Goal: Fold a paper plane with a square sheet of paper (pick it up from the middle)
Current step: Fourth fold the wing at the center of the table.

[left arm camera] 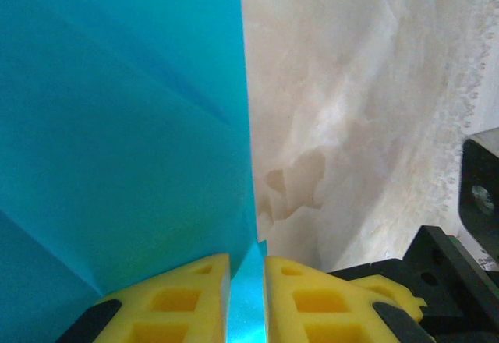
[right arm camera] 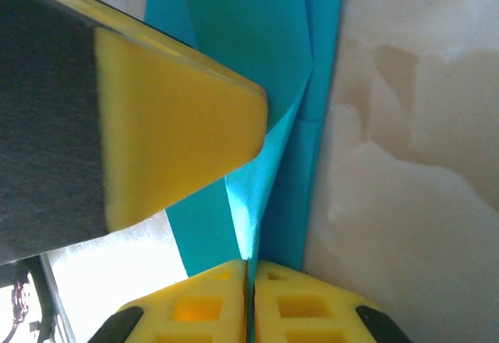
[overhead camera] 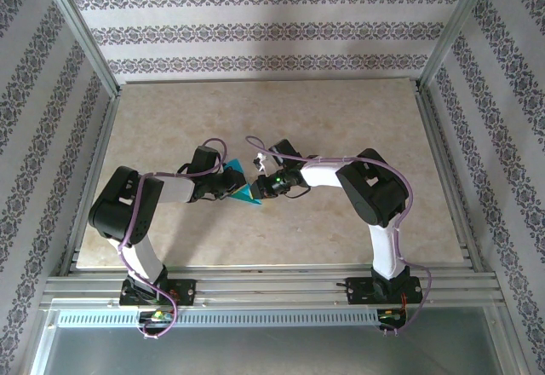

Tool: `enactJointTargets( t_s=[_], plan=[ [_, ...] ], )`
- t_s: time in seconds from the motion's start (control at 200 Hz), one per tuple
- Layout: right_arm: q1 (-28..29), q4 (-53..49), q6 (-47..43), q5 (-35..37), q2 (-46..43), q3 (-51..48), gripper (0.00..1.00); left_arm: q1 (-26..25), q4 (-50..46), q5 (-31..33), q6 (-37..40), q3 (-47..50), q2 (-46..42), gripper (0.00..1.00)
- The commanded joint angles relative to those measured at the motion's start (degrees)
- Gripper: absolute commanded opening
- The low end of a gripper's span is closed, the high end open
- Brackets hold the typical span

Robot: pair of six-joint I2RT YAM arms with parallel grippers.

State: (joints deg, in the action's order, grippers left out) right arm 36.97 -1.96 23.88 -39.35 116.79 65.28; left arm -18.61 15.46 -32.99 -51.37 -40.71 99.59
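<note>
The square sheet of paper [overhead camera: 244, 189] is teal-blue, folded into layers with a pointed tip, and is held up just above the table's middle by my right gripper. My left gripper [overhead camera: 232, 183] comes at it from the left. In the left wrist view the paper [left arm camera: 117, 125] fills the left half, and a strip of it runs through the narrow gap of the left gripper [left arm camera: 248, 259], whose yellow jaws stand slightly apart. My right gripper [overhead camera: 261, 186] meets it from the right. In the right wrist view the right gripper [right arm camera: 249, 263] is shut on a creased edge of the paper [right arm camera: 257, 31].
The marble-patterned table [overhead camera: 341, 119] lies bare around the arms, with patterned walls and a metal frame [overhead camera: 443, 162] on three sides. One left finger [right arm camera: 179, 125] looms close in the right wrist view. A black part of the right arm [left arm camera: 468, 203] sits at the left wrist view's right edge.
</note>
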Motion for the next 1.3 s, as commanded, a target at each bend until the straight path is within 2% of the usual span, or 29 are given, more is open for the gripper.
enactJointTargets(
  t_s=[0.0, 0.29, 0.495, 0.695, 1.294],
  plan=[
    [0.04, -3.16, -0.01, 2.11, 3.35, -0.84, 0.10, 1.15, 0.36, -0.93, 0.32, 0.26, -3.41, 0.22],
    [0.10, -3.15, -0.41, 4.04, 3.59, -1.77, 0.08, 4.50, 0.20, -1.18, 1.10, 3.19, -7.22, 0.22],
    [0.06, -3.02, -0.32, 4.20, 3.63, -1.71, 0.08, 4.55, 4.43, -2.86, -0.57, 4.50, -4.59, 0.17],
    [0.06, -3.11, -0.37, 4.02, 3.89, -1.73, 0.09, 4.48, 6.83, -4.00, -1.36, 3.84, -1.13, 0.17],
    [0.99, -3.93, -3.21, 5.76, 4.31, -2.12, 0.11, 4.46, 4.04, -4.34, -0.73, 1.44, 0.91, 0.20]
  ],
)
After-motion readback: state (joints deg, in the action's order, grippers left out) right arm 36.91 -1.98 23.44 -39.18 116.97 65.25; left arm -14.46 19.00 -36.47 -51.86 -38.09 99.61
